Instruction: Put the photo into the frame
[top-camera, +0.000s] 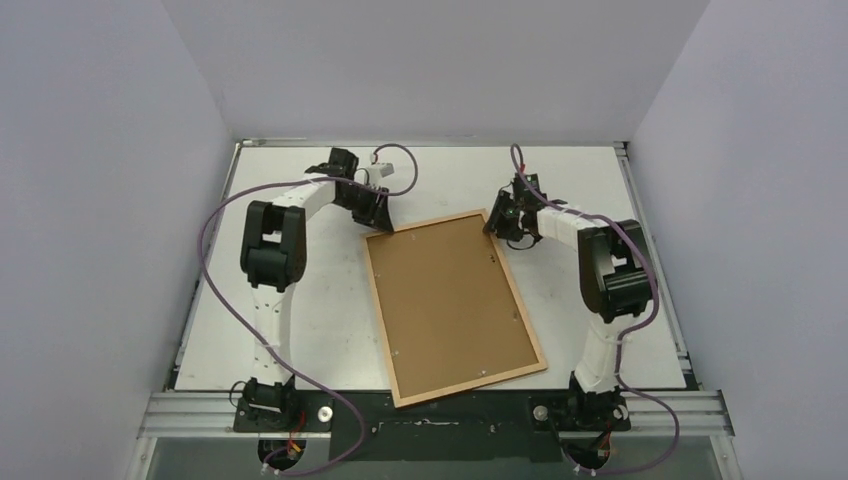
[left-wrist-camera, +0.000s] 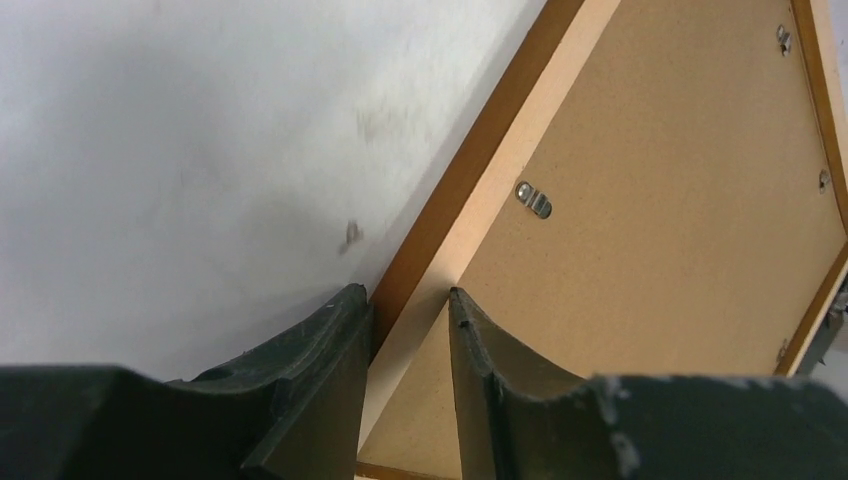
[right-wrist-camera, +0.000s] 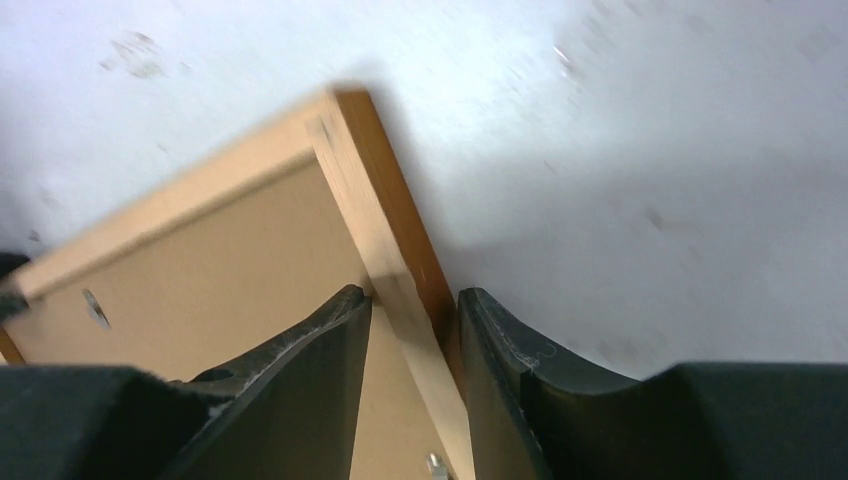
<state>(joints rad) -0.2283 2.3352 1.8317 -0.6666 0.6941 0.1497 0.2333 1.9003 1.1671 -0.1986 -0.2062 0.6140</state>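
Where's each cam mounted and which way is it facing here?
Top: above and behind, looking down on table, frame, left arm, right arm.
Left wrist: on the left arm, looking past the left gripper straddling the frame's far rail.
Right wrist: on the right arm, looking past the right gripper straddling the right rail at the far corner.
Shared: all three see the frame, back up.

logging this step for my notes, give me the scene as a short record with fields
frame: flat on the table, back side up, lying at an angle
backing board: seated in the frame, a metal clip showing
left claw: closing on the frame's rail near the far left corner
right claw: part open around the rail near the far right corner
photo: not in view
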